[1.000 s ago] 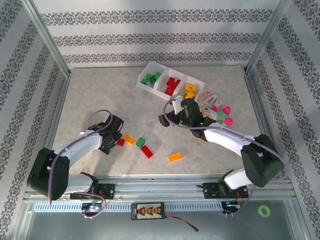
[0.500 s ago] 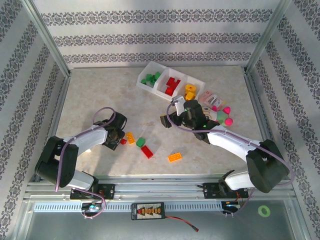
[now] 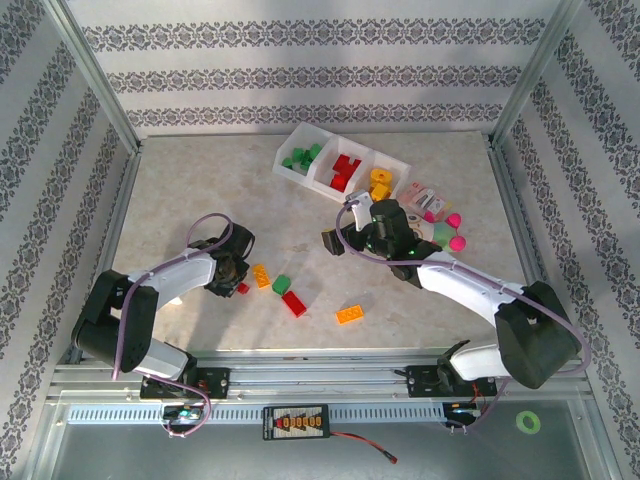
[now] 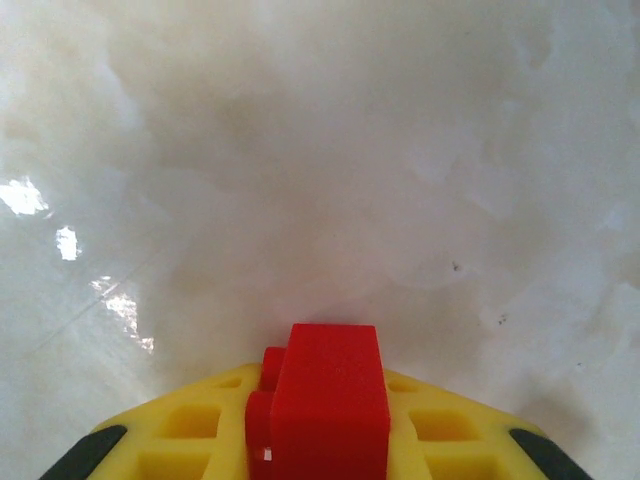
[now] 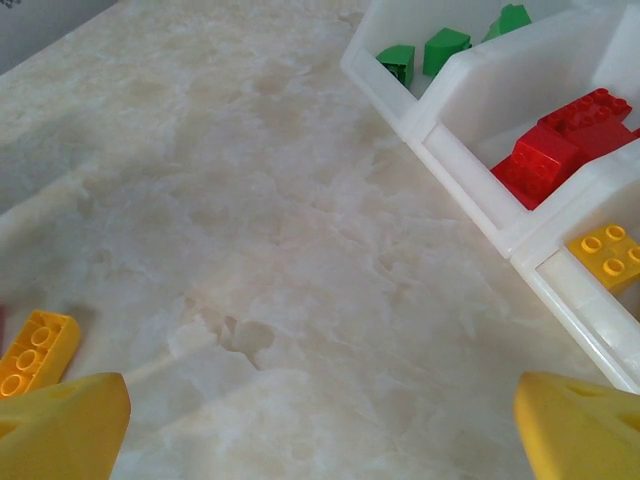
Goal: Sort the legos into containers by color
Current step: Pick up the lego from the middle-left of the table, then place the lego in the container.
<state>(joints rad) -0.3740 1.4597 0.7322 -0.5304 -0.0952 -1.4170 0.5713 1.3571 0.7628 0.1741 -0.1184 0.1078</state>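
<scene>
Top view: the left arm (image 3: 165,280) lies folded low, elbow out toward the left rail and wrist turned inward over the bench (image 3: 200,190). The left jaws are down at a small red brick (image 3: 241,288). The right arm (image 3: 460,285) reaches long across from the right, its wrist just in front of the tray (image 3: 322,168), right jaws spread.

4 other legos lie loose between the arms: an orange brick (image 3: 260,277), a green brick (image 3: 282,284), a longer red brick (image 3: 294,303) and a second orange brick (image 3: 350,314) nearest the front rail. The tray's 3 compartments hold green, red and yellow pieces, left to right. Bare bench runs wide to the left and back, and pink pieces (image 3: 447,228) crowd the right. Patterned walls (image 3: 300,75) and metal posts enclose it.

Left wrist: the left jaws pinch the small red brick (image 4: 325,400) between 2 yellow fingers (image 4: 190,445), over pale marbled bench with glare spots.

Right wrist: yellow fingertips (image 5: 60,425) sit at both lower corners, wide apart with nothing between. The tray (image 5: 470,190) lies upper right with green legos (image 5: 445,48), red legos (image 5: 555,150) and a yellow brick (image 5: 608,255). An orange brick (image 5: 35,352) lies at the left edge, with open bench between.
</scene>
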